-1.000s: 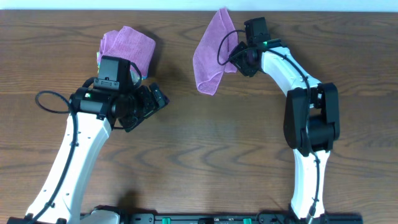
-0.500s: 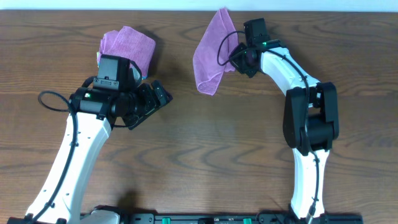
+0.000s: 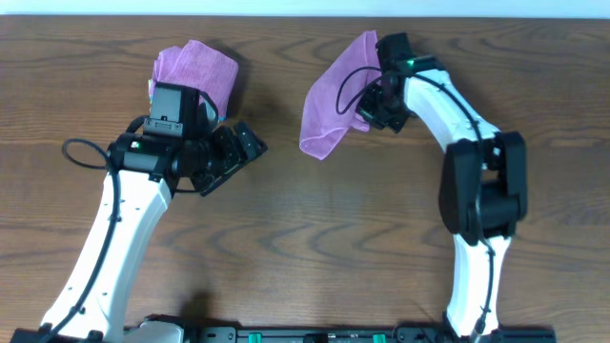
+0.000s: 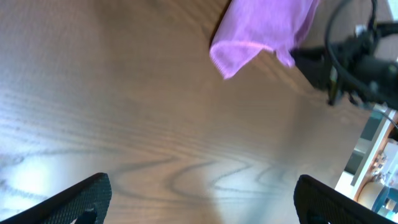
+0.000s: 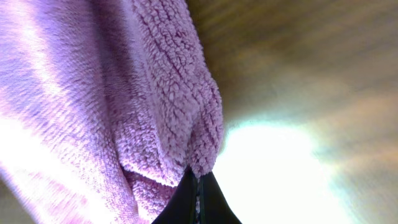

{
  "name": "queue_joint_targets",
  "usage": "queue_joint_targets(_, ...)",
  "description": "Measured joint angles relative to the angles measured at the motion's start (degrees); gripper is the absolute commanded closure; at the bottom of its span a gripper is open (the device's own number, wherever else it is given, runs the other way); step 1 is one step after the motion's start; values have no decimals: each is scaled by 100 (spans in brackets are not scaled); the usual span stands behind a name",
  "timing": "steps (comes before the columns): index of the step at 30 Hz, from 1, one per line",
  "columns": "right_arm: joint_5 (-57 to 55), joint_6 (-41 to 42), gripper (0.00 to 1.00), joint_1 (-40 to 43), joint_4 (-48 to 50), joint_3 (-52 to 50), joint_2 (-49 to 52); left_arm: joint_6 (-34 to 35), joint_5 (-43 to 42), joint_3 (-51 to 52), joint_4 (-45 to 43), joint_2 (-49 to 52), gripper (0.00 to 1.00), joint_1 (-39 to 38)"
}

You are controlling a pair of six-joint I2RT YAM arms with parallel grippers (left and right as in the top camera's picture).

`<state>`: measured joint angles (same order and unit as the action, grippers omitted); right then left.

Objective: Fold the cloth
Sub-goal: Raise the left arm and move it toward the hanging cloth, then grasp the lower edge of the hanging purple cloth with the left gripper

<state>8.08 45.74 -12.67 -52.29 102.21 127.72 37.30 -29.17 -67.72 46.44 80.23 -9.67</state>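
Pressed together, the right jaws are seen in the right wrist view, where the two dark fingertips [image 5: 186, 199] meet at the bottom of the picture with an edge of the cloth [image 5: 124, 93] pinched between them. The purple terry pile is shown close up, bunched into thick folds that fill the left half of that view, with the blurred table [image 5: 298, 62] behind it.

The left jaws are spread wide. In the left wrist view the two black fingertips [image 4: 74, 199] are seen at opposite bottom corners, with nothing between them but bare wood. Beyond them, across the table, the cloth is seen lying on the wood, its edge in the right jaws.

From overhead, the left arm [image 3: 124, 229] is seen reaching up the left half of the table, its jaws turned toward the right and well apart from the cloth. The right arm [image 3: 477, 191] is bent over the right half, its wrist turned toward the middle. The cloth lies on the far middle of the table in a long crumpled strip just left of that wrist. At the far left, a pile of cloths [image 3: 200, 67] with purple on top is partly covered by the left arm.
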Motion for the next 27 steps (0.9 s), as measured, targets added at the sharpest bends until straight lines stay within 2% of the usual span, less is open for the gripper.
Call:
queue_joint_targets(6,-74,-85,99,-17,-778,0,-835,201,-197,682,-905,310,5,-2)
queue_joint_targets(13,-275,-127,99,-63,-866,0,-1154,527,-522,1482,-1755,540,5,-262)
queue_joint_targets(17,-306,-127,99,-66,-881,0,-1154,787,-527,1641,-2232,577,5,-741)
queue_joint_targets(22,-328,-127,99,-105,-885,0,-1154,1211,-59,1661,-2656,723,5,-1506)
queue_joint_targets(27,-341,-127,99,-146,-914,0,-1154,1499,271,1663,-3038,977,5,-1827)
